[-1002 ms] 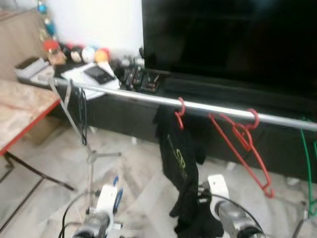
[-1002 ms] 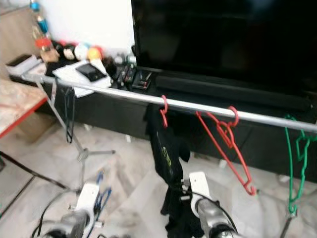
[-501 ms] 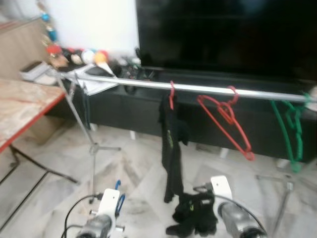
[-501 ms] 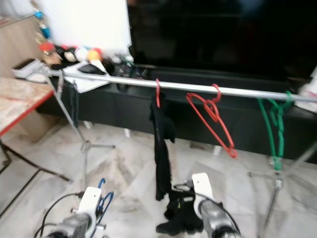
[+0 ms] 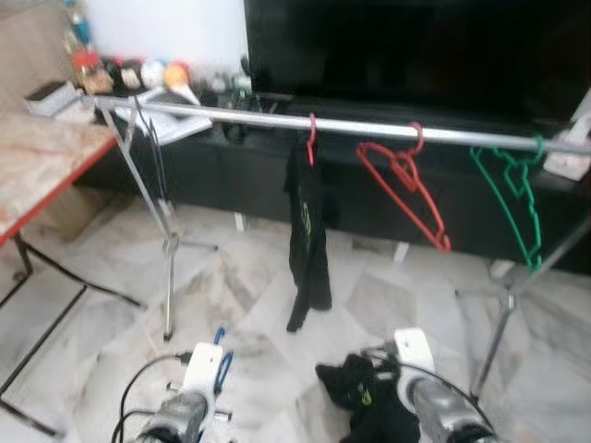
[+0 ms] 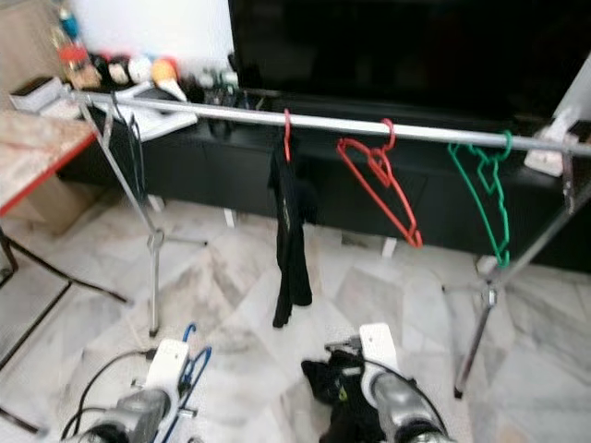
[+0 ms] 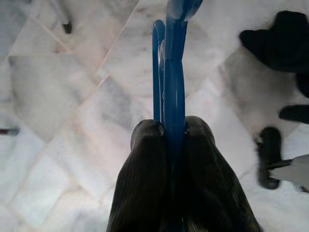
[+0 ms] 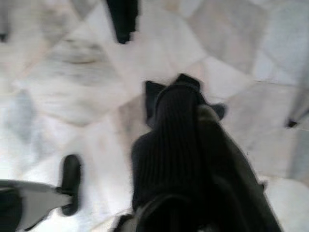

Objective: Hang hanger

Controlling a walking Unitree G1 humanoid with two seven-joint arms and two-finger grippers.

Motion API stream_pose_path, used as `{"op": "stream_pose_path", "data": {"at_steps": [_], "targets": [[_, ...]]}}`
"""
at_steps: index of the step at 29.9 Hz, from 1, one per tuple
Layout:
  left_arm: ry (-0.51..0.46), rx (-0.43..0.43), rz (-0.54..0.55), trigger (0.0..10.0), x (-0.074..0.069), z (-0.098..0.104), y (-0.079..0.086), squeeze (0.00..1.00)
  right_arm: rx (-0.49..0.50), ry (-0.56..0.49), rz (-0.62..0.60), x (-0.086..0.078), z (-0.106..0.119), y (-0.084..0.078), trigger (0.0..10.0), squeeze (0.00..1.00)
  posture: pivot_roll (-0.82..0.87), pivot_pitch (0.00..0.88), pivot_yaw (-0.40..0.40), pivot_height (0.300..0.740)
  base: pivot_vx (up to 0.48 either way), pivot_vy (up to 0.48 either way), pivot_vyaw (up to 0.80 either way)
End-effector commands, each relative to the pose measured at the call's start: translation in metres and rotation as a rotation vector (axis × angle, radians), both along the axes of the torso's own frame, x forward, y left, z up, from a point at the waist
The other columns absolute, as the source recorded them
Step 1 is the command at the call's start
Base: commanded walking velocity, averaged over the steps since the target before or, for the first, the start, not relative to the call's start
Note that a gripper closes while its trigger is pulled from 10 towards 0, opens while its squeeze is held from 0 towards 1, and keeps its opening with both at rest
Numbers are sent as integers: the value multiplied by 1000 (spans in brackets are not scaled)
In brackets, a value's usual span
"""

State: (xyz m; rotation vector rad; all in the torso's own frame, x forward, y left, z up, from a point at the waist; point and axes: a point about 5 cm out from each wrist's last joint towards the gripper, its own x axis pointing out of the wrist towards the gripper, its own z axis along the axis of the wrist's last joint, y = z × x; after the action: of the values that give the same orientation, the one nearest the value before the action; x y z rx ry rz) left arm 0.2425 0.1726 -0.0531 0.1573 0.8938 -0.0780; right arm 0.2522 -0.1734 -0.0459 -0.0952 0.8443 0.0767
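No text, number or brand can be read anywhere. The black garment [image 5: 307,235] hanging from the silver metal rail [image 5: 369,126] carries a yellow-green printed mark, too blurred to make out as letters. The crumpled black cloth [image 5: 362,392] just beside the right tool shows a similar yellow-green mark, equally unreadable.

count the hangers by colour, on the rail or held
red: 2, one with a black garment, one bare
green: 1
black: 1
blue: 1, in the left gripper
total: 5
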Motion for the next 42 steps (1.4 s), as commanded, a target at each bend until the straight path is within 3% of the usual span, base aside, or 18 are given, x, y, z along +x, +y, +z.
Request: {"op": "stream_pose_path", "data": {"at_steps": [1, 11, 42], "targets": [[12, -1, -7, 10000, -3, -2, -2, 0, -3, 12, -14, -2, -1, -5, 10000, 0, -64, 0, 12, 740, -274, 0, -788], [12, -2, -7, 10000, -3, -2, -2, 0, -7, 5, -5, -1, 0, -5, 10000, 0, -64, 0, 9, 740, -275, 0, -736], [13, -3, -9, 10000, -3, -2, -2, 0, -6, -9, -14, 1, 1, -5, 10000, 0, -65, 0, 11, 740, -275, 0, 0]]}}
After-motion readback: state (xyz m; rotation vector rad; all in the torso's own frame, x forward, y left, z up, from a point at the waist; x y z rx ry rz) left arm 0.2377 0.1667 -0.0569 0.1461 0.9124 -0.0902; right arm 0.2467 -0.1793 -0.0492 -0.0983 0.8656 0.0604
